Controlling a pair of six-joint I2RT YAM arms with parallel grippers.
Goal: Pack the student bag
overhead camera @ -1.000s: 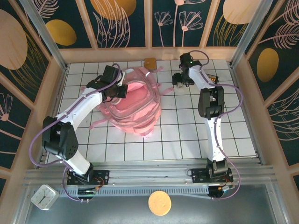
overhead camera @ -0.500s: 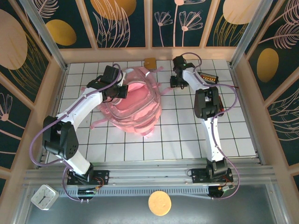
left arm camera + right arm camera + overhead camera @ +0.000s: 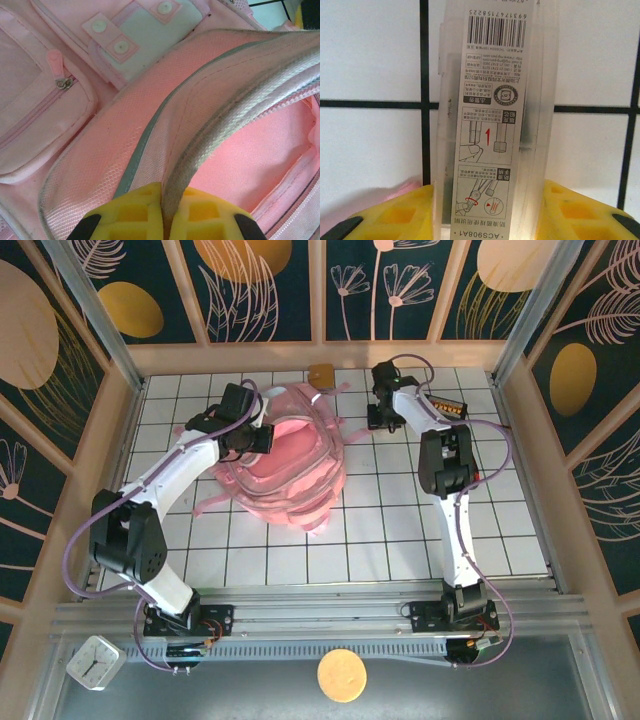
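The student bag [image 3: 290,465], a big soft pink backpack, lies on the tiled table left of centre with its main compartment gaping. My left gripper [image 3: 250,435] sits at its upper left edge. Seen from the left wrist, this gripper [image 3: 166,215] is shut on the bag's grey-trimmed opening rim [image 3: 210,125] and holds it up. My right gripper [image 3: 383,412] is at the back of the table, just right of the bag. In the right wrist view its yellow pads [image 3: 400,215] press both sides of a clear plastic case [image 3: 490,100] with a printed label, lying on the white tiles.
A small brown square object [image 3: 320,373] lies by the back wall. A dark box with orange contents [image 3: 447,407] sits right of the right gripper. Wooden walls [image 3: 520,440] enclose the table. The bag's pink straps [image 3: 215,502] trail over the tiles.
My right gripper has shifted a little left along the back of the table and its jaws have closed in on the clear case. The left arm and bag have stayed put.
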